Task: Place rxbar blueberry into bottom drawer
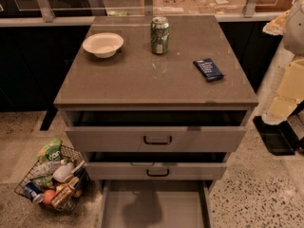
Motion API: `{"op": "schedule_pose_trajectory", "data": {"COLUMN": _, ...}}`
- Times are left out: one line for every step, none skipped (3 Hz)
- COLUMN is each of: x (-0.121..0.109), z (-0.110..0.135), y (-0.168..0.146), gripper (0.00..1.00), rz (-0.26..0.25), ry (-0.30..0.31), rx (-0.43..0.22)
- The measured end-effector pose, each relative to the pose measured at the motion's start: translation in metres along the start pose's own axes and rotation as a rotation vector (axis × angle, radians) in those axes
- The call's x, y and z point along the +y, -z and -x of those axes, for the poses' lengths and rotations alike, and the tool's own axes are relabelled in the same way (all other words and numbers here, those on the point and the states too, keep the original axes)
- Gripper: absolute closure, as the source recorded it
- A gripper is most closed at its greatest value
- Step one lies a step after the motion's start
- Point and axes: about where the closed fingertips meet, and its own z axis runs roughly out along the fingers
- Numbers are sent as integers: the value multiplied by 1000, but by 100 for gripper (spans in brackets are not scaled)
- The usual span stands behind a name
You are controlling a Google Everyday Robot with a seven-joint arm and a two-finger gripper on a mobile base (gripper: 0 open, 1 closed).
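The rxbar blueberry (208,69), a small flat dark navy wrapper, lies on the right side of the cabinet top (142,80). The bottom drawer (154,208) is pulled out far towards me, and its plain grey floor is bare. My arm hangs at the right edge of the view. Its dark gripper (277,136) is high beside the cabinet's right side, above the level of the cabinet top. It is well away from the bar and holds nothing that I can see.
A green soda can (159,35) and a white bowl (103,44) stand at the back of the top. The two upper drawers (156,139) stand partly open. A wire basket of groceries (52,179) sits on the floor at the left.
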Motion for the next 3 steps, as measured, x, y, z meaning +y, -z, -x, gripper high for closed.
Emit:
{"op": "schedule_pose_trajectory", "data": {"x": 0, "z": 0, "y": 0, "gripper": 0, "rz": -1, "ry": 0, "rx": 0}}
{"op": "schedule_pose_trajectory", "data": {"x": -26, "z": -7, "y": 0, "gripper": 0, "rz": -70, "ry": -53, "rx": -20}}
{"op": "schedule_pose_trajectory", "data": {"x": -50, "z": -17, "y": -11, "gripper": 0, "rz": -150, "ry": -200, "rx": -79}}
